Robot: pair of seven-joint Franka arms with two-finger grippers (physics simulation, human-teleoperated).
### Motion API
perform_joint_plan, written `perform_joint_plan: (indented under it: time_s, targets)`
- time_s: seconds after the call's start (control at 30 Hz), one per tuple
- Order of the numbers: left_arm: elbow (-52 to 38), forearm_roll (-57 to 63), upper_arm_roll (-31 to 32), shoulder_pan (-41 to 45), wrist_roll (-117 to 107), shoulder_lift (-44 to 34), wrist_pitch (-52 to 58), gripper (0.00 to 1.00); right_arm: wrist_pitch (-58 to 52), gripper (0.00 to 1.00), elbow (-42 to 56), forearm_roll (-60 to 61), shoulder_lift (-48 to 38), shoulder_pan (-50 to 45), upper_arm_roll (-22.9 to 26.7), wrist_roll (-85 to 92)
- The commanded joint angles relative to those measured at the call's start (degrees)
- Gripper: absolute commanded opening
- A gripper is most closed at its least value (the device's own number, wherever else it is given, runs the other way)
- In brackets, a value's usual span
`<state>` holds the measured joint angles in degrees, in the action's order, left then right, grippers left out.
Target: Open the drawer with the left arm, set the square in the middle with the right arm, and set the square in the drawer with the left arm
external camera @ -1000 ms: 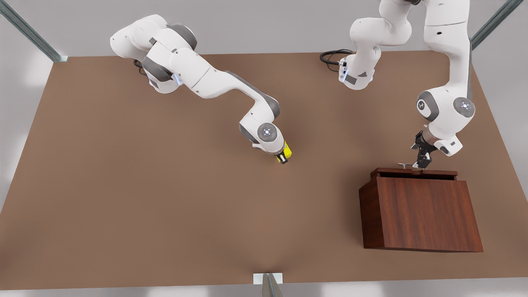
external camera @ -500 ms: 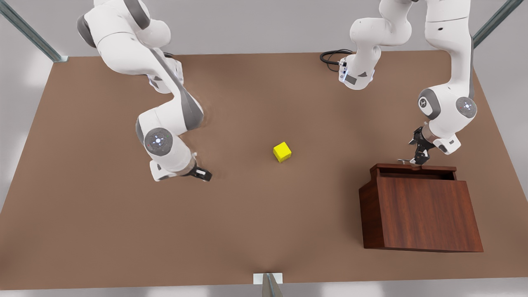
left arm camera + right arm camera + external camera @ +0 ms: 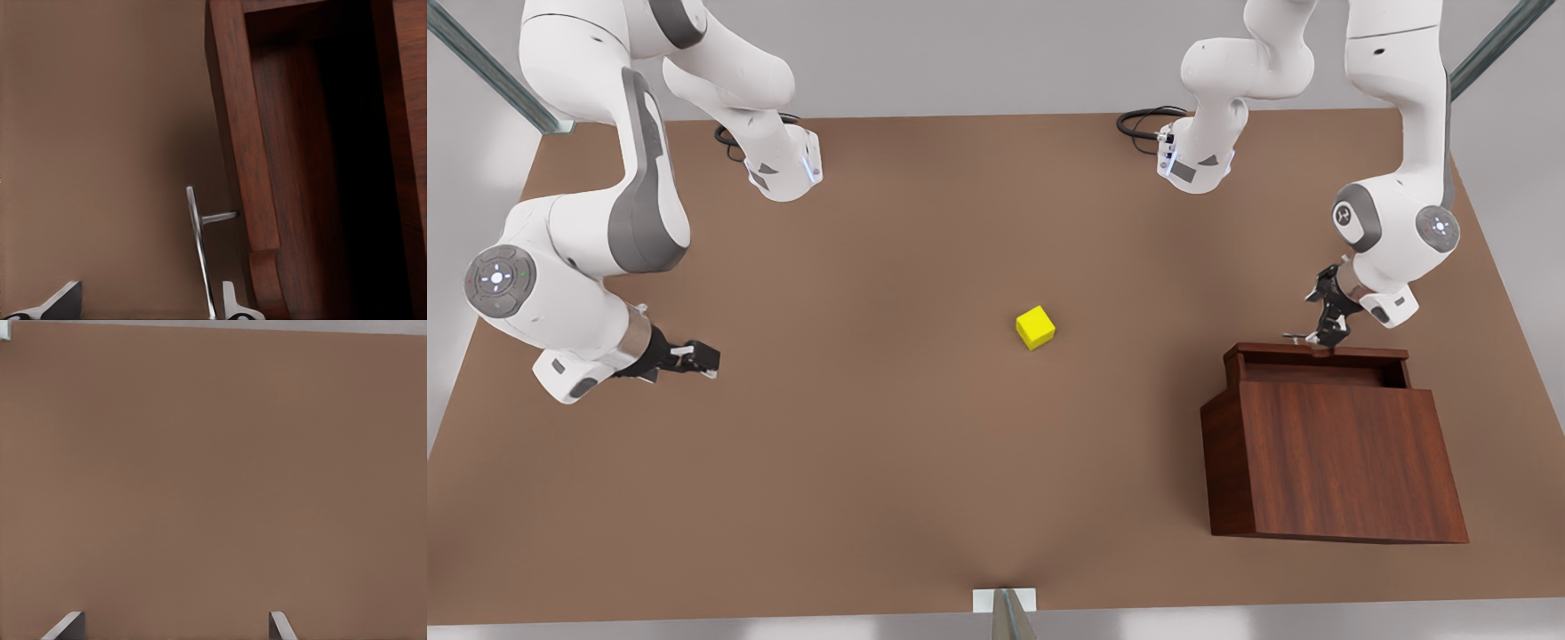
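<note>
Brown across nearly the whole front view, lying bare as the tabletop [image 3: 854, 480]. Standing on it at lower right as a reddish-brown wooden cabinet [image 3: 1343, 462], showing the drawer [image 3: 1316, 364] slid part-way out along the upper edge, with a dark hollow inside.

Reaching down from upper right as the left arm [image 3: 1396, 231], setting the left gripper [image 3: 1327, 331] at the drawer's slim silver handle [image 3: 198, 247]. Holding its fingers spread wide, with the bar between them and close against one finger [image 3: 230, 303], so hooking rather than pinching. Hanging at middle left as the right arm [image 3: 569, 284], waiting with the right gripper [image 3: 701, 357] spread, carrying nothing, high over bare table.

Sitting free near frame centre as the small yellow square [image 3: 1035, 327], well apart from both grippers and from the cabinet. Judging the middle placement done, and the drawer pull as the step in hand.

Risking a slip off the bar, with no clamp on it and only one finger bearing. Risking too narrow an opening for the square if stopping the pull short. Risking a snag on the handle when lifting away, nudging the drawer back or shifting the cabinet.
</note>
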<state>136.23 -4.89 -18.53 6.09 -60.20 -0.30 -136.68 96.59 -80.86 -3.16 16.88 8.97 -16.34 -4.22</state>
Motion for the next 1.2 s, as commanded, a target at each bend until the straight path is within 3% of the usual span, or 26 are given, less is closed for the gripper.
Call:
perform_joint_plan:
  time_s: [0.0, 1.17]
  targets:
    - [0.0, 0.05, 0.07, -0.82, 0.0, -0.06, 0.18, 1.0, 0.0, 1.0, 0.0, 0.0, 0.0, 0.0, 0.0, 0.0]
    - [0.53, 0.14, 0.07, -0.82, -0.44, -0.85, 5.81, 1.0, 0.0, 1.0, 0.0, 0.0, 0.0, 0.18, 0.0, 0.0]
